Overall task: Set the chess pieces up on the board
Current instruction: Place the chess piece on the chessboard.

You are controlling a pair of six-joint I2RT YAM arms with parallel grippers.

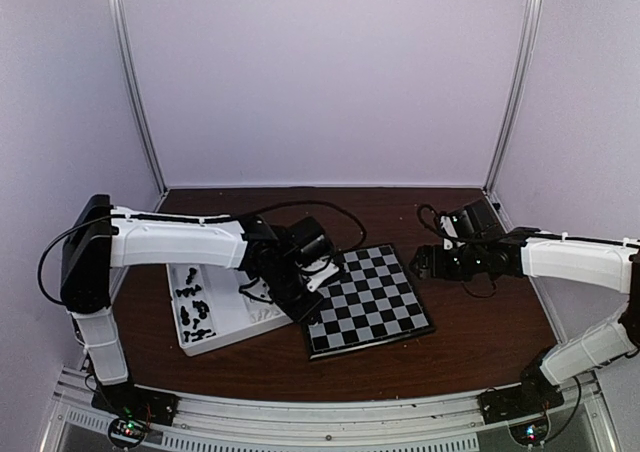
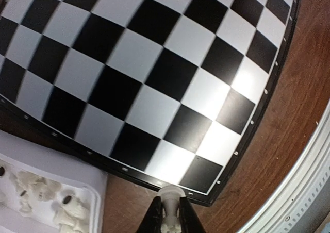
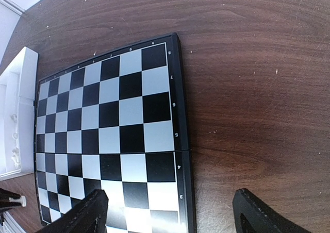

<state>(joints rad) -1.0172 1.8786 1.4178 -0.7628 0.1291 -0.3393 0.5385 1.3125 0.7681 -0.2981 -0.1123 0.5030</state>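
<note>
The black-and-white checked chessboard (image 1: 368, 297) stands bare, so the whole setup is left to do. The left gripper (image 2: 169, 212) pinches one cream-white plastic chess piece (image 2: 169, 198) over the board's corner. The right gripper (image 1: 428, 262) gapes wide beside the board.

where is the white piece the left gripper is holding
Left wrist view, bottom centre: the white piece is pinched in the left gripper, at the board rim near a corner, with the tray just left of it.
</note>
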